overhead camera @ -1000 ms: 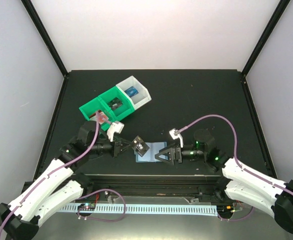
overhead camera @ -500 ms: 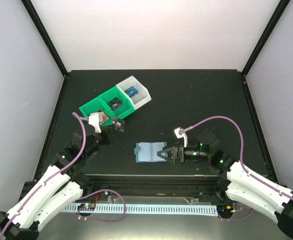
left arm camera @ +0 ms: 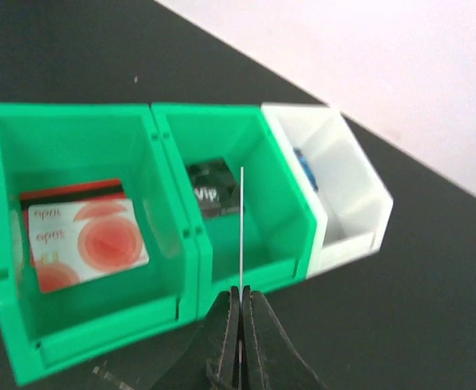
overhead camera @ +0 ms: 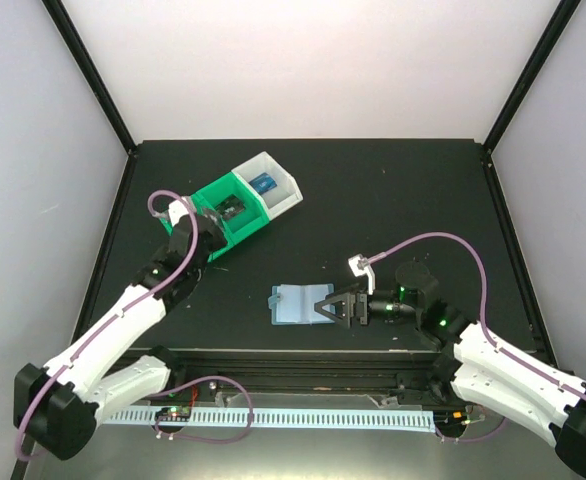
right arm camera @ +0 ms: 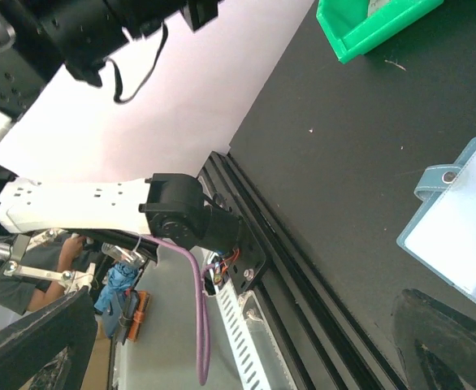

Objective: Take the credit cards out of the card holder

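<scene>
The pale blue card holder [overhead camera: 293,303] lies flat on the black table, and its corner shows in the right wrist view [right arm camera: 457,236]. My right gripper [overhead camera: 325,306] is open at the holder's right edge, one finger [right arm camera: 35,341] on each side. My left gripper [left arm camera: 240,299] is shut on a thin card [left arm camera: 241,227] seen edge-on, held just in front of the middle green bin [left arm camera: 287,219]. In the top view the left gripper [overhead camera: 207,232] sits at the bins' near side. A red card [left arm camera: 84,240], a black card [left arm camera: 214,191] and a blue card [left arm camera: 305,169] lie in separate bins.
Two joined green bins [overhead camera: 223,215] and a white bin [overhead camera: 278,185] stand at the back left. Black frame posts stand at the table's back corners. A slotted rail [overhead camera: 303,415] and purple cables run along the near edge.
My left arm has swung from beside the holder up and left to the bins, carrying the card. The right arm has hardly moved.
</scene>
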